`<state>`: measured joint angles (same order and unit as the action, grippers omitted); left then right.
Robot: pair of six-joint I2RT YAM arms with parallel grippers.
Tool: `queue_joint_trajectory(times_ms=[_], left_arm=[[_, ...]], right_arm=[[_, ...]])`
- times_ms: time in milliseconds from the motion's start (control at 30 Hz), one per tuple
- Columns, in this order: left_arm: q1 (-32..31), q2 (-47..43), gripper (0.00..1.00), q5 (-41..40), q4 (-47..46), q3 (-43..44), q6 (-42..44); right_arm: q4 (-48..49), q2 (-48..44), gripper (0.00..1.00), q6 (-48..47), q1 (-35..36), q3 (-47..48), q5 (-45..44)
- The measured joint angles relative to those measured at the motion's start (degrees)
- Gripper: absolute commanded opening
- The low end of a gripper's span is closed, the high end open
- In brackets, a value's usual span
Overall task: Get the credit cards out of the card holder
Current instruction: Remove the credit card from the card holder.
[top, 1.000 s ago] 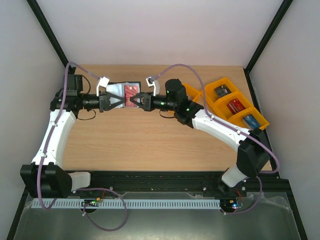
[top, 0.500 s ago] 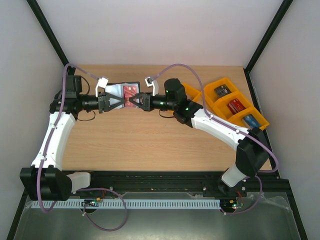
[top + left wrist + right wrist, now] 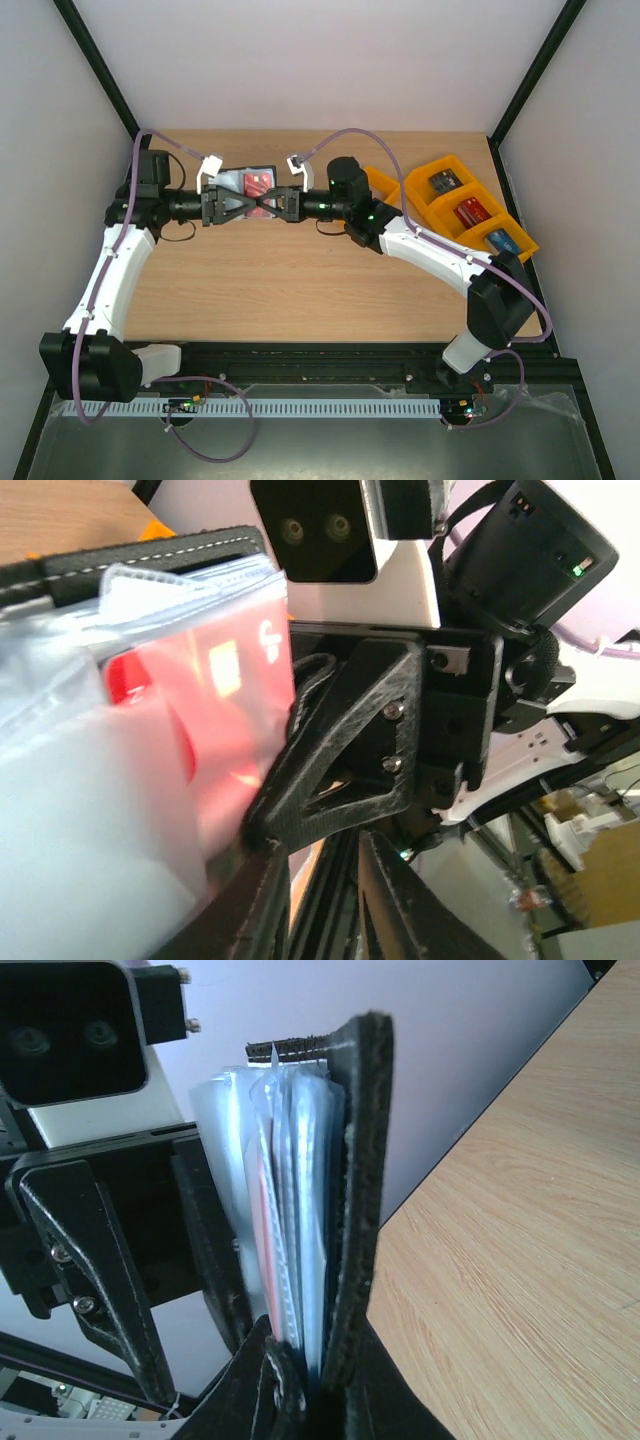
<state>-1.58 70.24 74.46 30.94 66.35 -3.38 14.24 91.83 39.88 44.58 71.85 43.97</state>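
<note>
Freeing the red card is the step in hand: the right gripper is clamping the holder at the far middle of the table, and the left gripper is nosing at its clear pockets (apart or together, I cannot tell). Next, it should be pinching only that card's edge. White walls are enclosing the wooden table.

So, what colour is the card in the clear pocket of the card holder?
Red with pale print; the card shows best in the left wrist view.
</note>
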Motion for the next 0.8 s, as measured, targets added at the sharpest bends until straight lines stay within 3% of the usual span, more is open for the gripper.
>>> queue_joint_trajectory(times_ms=[133,533,800], left_arm=[[1.7,0.0,0.37,-0.6,0.8,0.4,0.9],[1.6,0.0,0.43,-9.8,1.3,2.3,1.2],[0.3,-0.1,0.48,-9.8,0.3,2.3,-0.2]], right_arm=[[0.8,0.0,0.02,0.1,0.0,0.0,0.4],[0.2,0.0,0.02,0.7,-0.3,-0.1,-0.2],[0.7,0.2,0.02,1.9,-0.3,-0.1,-0.2]])
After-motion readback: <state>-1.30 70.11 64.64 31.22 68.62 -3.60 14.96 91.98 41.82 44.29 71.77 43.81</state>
